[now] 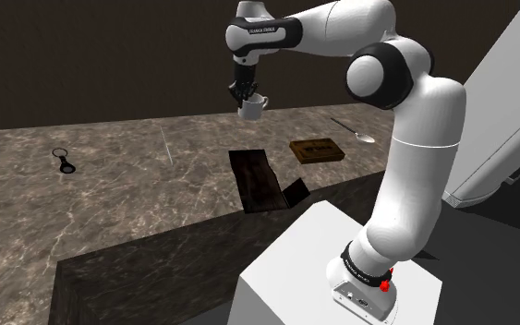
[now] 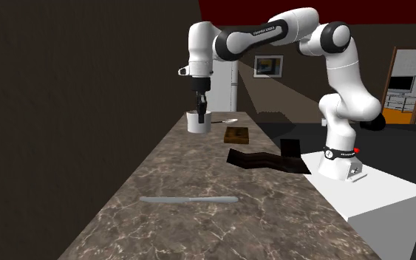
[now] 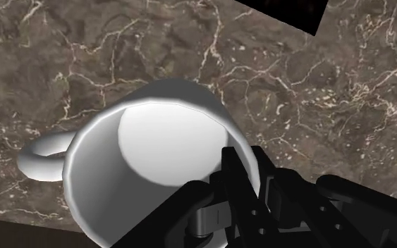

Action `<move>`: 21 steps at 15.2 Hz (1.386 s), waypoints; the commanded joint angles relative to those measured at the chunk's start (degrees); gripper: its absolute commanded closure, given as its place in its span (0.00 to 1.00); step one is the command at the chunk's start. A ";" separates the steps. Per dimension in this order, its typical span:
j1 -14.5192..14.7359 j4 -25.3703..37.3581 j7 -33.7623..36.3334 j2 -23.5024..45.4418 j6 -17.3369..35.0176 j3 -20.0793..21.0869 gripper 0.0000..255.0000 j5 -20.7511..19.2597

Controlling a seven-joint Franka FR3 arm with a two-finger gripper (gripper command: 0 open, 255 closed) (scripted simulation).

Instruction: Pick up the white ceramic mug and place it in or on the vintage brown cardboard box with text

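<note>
White mug (image 3: pixel 154 151) clamped by its rim in the gripper (image 3: pixel 249 176), handle on the side opposite the fingers. Brown cardboard box (image 1: pixel 318 150) lies flat on the marble counter (image 1: pixel 156 203), well apart from the gripper.

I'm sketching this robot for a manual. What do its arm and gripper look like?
The arm is glossy white, built of rounded, tube-like segments with dark bands at the joints. Light lettering runs along one dark band, too small to read. A black ring and a small red part sit at its foot. The gripper is all black, with two blocky fingers.
</note>
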 commanded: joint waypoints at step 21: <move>-9.68 -34.41 -17.01 -30.31 5.19 -8.97 1.00 -4.80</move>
